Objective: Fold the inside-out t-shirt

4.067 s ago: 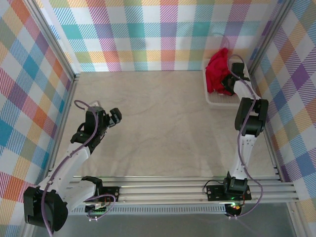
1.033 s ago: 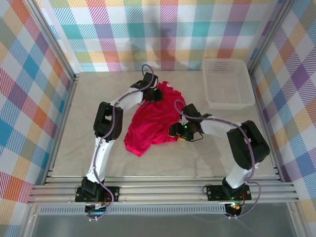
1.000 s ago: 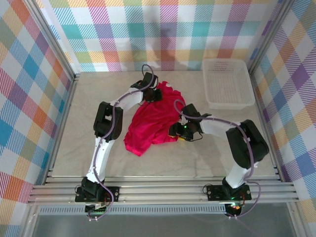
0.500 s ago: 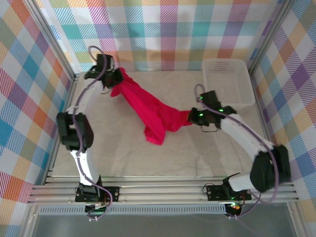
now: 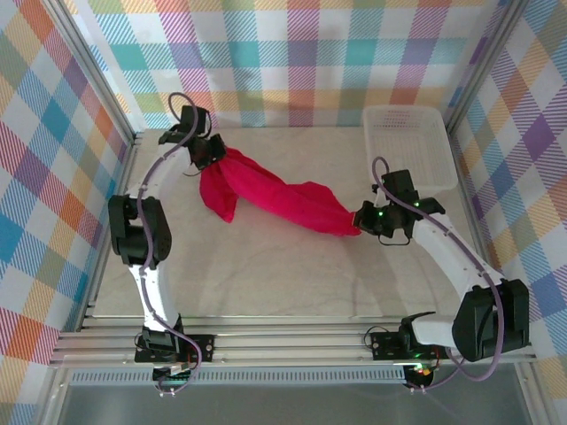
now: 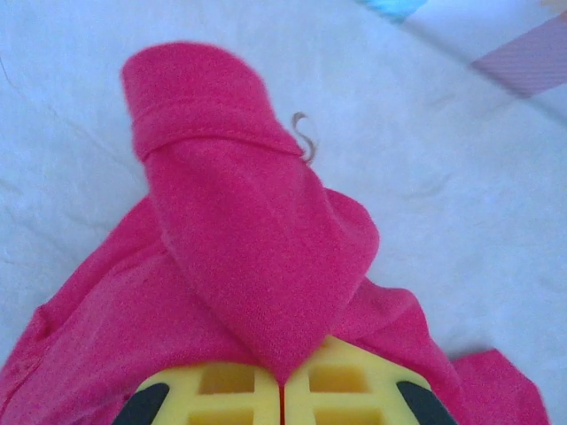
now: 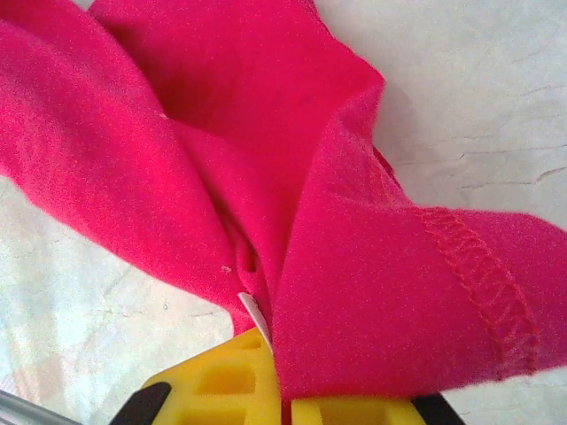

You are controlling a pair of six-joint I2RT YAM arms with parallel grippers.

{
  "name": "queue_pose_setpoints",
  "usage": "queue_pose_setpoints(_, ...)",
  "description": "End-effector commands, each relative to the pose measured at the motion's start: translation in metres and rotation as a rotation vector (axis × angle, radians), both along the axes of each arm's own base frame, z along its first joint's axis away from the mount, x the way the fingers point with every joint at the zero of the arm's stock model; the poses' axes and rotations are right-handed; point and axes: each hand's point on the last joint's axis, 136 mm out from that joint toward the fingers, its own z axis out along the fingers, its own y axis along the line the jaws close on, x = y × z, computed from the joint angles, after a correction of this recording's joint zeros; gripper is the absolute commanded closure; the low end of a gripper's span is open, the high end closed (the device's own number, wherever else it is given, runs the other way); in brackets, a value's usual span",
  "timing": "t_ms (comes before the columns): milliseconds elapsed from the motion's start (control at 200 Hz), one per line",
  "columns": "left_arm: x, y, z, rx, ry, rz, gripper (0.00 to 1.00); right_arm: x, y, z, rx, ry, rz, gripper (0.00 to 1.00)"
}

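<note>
Between the two grippers, the t-shirt (image 5: 283,199) is drawn out as a narrow band over the table (image 5: 266,283). Its long axis runs diagonally, with the far-left end at the left gripper (image 5: 211,152) and the near-right end at the right gripper (image 5: 361,218). Whether the middle of the band touches the table cannot be told. Just beside the left gripper, a loose fold (image 5: 217,199) hangs toward the near side.

Left gripper: clamped on a bunched edge of the shirt. In the left wrist view the cloth rises as a peak from between the yellow fingers (image 6: 266,400), with a stitched hem folded over at its top.

Right gripper: clamped on gathered fabric. In the right wrist view a seamed hem (image 7: 478,283) lies right of its fingers (image 7: 221,381), and a small white tag (image 7: 252,312) shows just above them.

Beyond the right gripper, the basket (image 5: 409,150) stands apart from the shirt.
</note>
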Motion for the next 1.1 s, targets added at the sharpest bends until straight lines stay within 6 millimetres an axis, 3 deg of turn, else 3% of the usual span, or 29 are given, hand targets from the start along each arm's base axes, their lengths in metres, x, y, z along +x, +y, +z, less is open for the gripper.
queue_pose_setpoints(0,-0.004,-0.006,0.043,-0.006,-0.068,-0.035,1.00,0.007,-0.002,0.028,-0.025,-0.055,0.011,1.00)
queue_pose_setpoints(115,-0.026,0.002,0.080,0.022,-0.127,-0.022,1.00,0.014,-0.019,0.061,-0.121,-0.135,-0.009,1.00)
queue_pose_setpoints(225,-0.067,0.021,0.128,0.076,-0.196,0.026,1.00,0.009,-0.029,0.107,-0.148,-0.236,-0.026,1.00)
queue_pose_setpoints(445,-0.171,0.069,0.216,0.190,-0.356,0.174,1.00,-0.036,-0.045,0.206,-0.132,-0.442,-0.048,1.00)
queue_pose_setpoints(550,-0.197,0.077,0.239,0.190,-0.426,0.198,1.00,-0.045,-0.038,0.226,-0.074,-0.473,-0.020,1.00)
queue_pose_setpoints(610,-0.200,0.075,0.242,0.177,-0.443,0.188,1.00,-0.036,-0.031,0.223,-0.051,-0.462,-0.006,1.00)
queue_pose_setpoints(680,-0.192,0.067,0.234,0.159,-0.433,0.152,1.00,-0.016,-0.025,0.213,-0.058,-0.446,-0.001,1.00)
queue_pose_setpoints(760,-0.176,0.054,0.209,0.132,-0.368,0.095,1.00,0.015,-0.019,0.199,-0.073,-0.433,0.002,1.00)
queue_pose_setpoints(850,-0.150,0.042,0.165,0.102,-0.289,0.056,1.00,0.057,-0.008,0.179,-0.088,-0.411,0.009,1.00)
queue_pose_setpoints(935,-0.125,0.039,0.111,0.108,-0.185,0.056,1.00,0.101,0.001,0.153,-0.108,-0.369,0.013,1.00)
queue_pose_setpoints(965,-0.116,0.039,0.094,0.117,-0.155,0.059,0.99,0.117,0.004,0.143,-0.117,-0.355,0.005,0.91)
queue_pose_setpoints(995,-0.107,0.040,0.075,0.131,-0.115,0.065,0.89,0.133,0.009,0.133,-0.114,-0.343,0.006,0.72)
queue_pose_setpoints(1030,-0.098,0.043,0.058,0.155,-0.067,0.078,0.68,0.151,0.013,0.124,-0.116,-0.330,-0.002,0.49)
queue_pose_setpoints(1095,-0.088,0.051,0.036,0.192,0.007,0.106,0.36,0.174,0.020,0.109,-0.111,-0.289,-0.014,0.33)
